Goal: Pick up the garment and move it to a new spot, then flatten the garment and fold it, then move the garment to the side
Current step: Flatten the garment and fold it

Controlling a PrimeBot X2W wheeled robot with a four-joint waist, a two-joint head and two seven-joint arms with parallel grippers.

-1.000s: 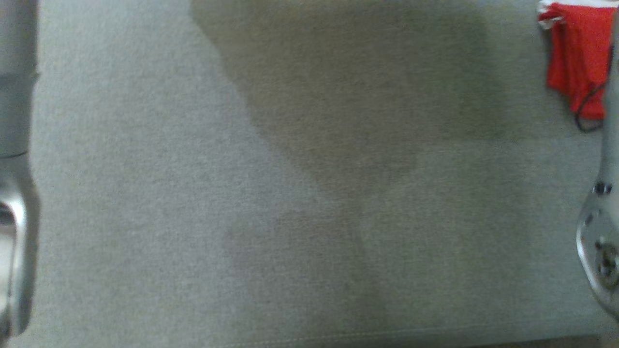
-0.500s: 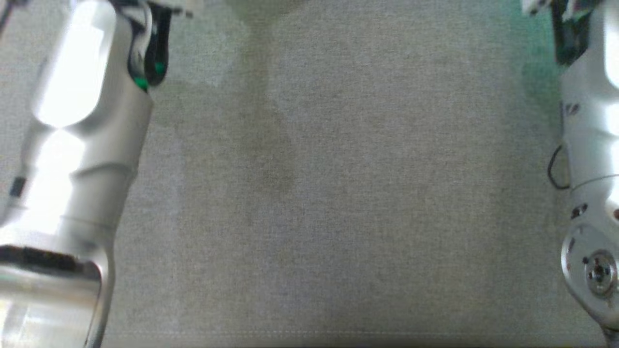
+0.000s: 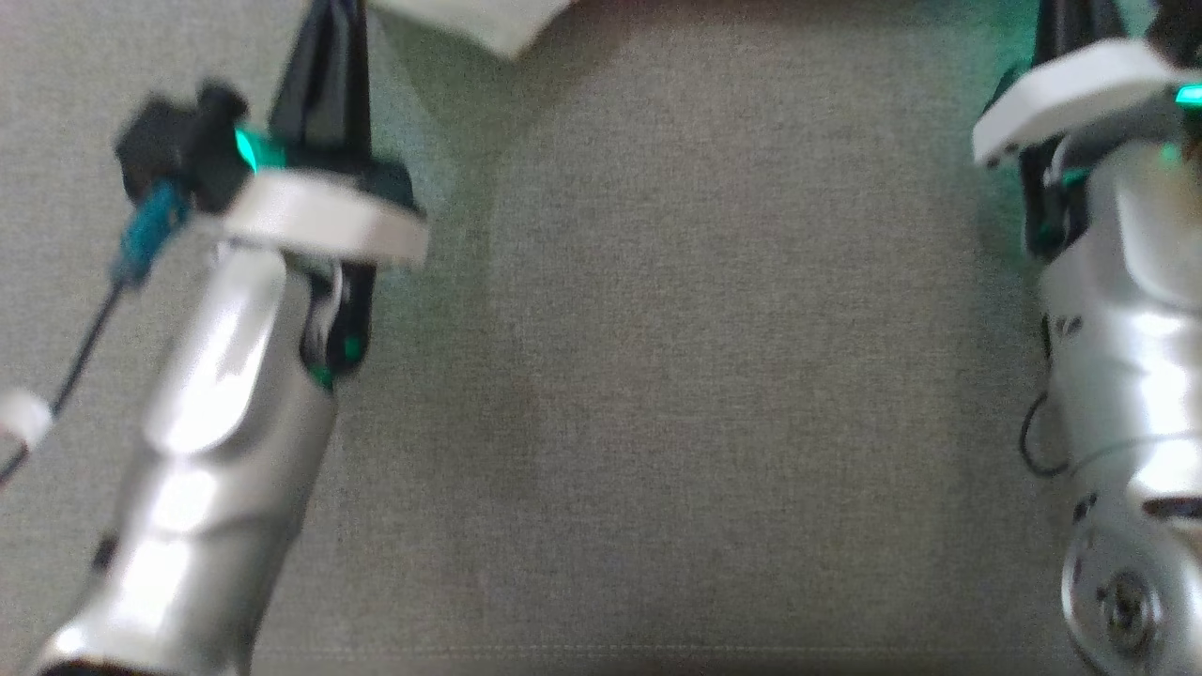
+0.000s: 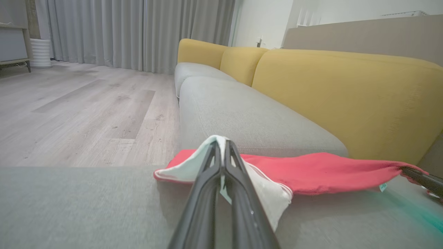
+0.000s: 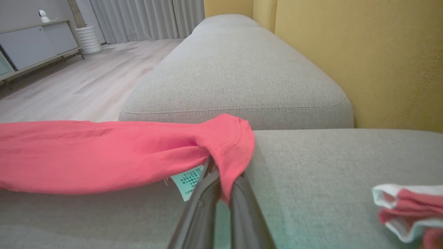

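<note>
The left claw (image 4: 221, 147) is pinching the white-trimmed corner of the red garment (image 4: 311, 171), and the right claw (image 5: 221, 180) is clamping its other end. The garment is hanging stretched between them, low over the grey sofa seat (image 5: 328, 162), with its label (image 5: 187, 180) dangling toward the seat.

Head overhead; wrist views low beside shared garment (image 4: 311, 171)
</note>
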